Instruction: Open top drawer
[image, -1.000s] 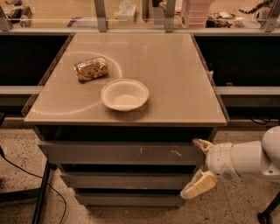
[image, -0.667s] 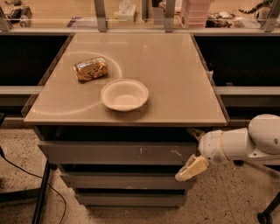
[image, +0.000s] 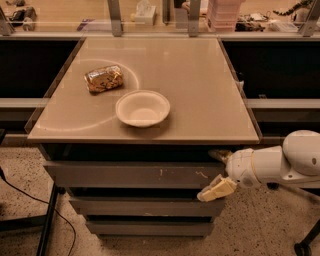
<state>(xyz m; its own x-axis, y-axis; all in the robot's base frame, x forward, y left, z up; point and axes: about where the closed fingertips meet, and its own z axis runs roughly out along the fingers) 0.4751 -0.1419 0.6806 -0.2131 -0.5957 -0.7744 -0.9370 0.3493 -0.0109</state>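
The top drawer (image: 135, 175) is the widest grey flat front under the tabletop, with pale scratch marks right of centre and a dark gap above it. My gripper (image: 216, 173) comes in from the right on a white arm and is at the drawer's right end. It is open: the upper finger sits by the drawer's top edge and the lower cream finger (image: 216, 190) by its bottom edge, so the front's right end lies between them. The drawer front stands about level with the fronts below it.
Two narrower grey drawers (image: 145, 206) sit below the top one. On the beige tabletop (image: 200, 90) stand a white bowl (image: 143, 107) and a wrapped snack (image: 103, 79). A black cable and stand leg (image: 47, 220) lie on the floor at left.
My gripper has moved left, from beside the cabinet to the right end of the top drawer's front. The drawer, the bowl and the snack have not moved.
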